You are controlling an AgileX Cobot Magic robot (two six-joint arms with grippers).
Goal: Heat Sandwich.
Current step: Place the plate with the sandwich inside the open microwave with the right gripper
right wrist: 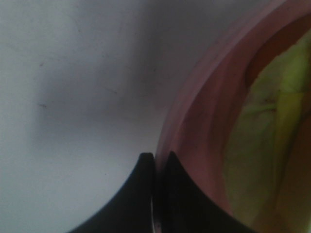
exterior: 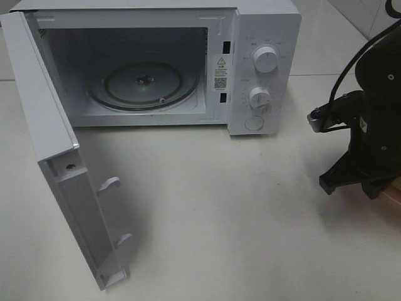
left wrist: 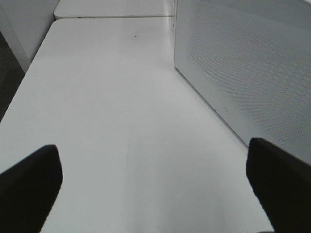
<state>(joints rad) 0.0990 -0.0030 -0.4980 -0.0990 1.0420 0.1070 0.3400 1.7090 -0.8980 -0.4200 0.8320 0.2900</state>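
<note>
The sandwich (right wrist: pixel 272 126) fills the right part of the right wrist view as a blurred yellow-green mass on a pink plate (right wrist: pixel 194 121). My right gripper (right wrist: pixel 155 162) is shut on the plate's rim, with one finger outside the rim and one over the plate's inner side. In the exterior high view the right arm (exterior: pixel 369 125) covers the sandwich at the table's right edge. Only a sliver of the pink plate (exterior: pixel 395 191) shows there. My left gripper (left wrist: pixel 155 189) hangs open over bare table beside the microwave's outer wall (left wrist: pixel 243 73), holding nothing.
The white microwave (exterior: pixel 263 37) stands at the back with its door (exterior: pixel 56 157) swung fully open toward the front left. Its glass turntable (exterior: pixel 141 84) is bare. White tabletop (exterior: pixel 238 219) stretches between the door and the right arm.
</note>
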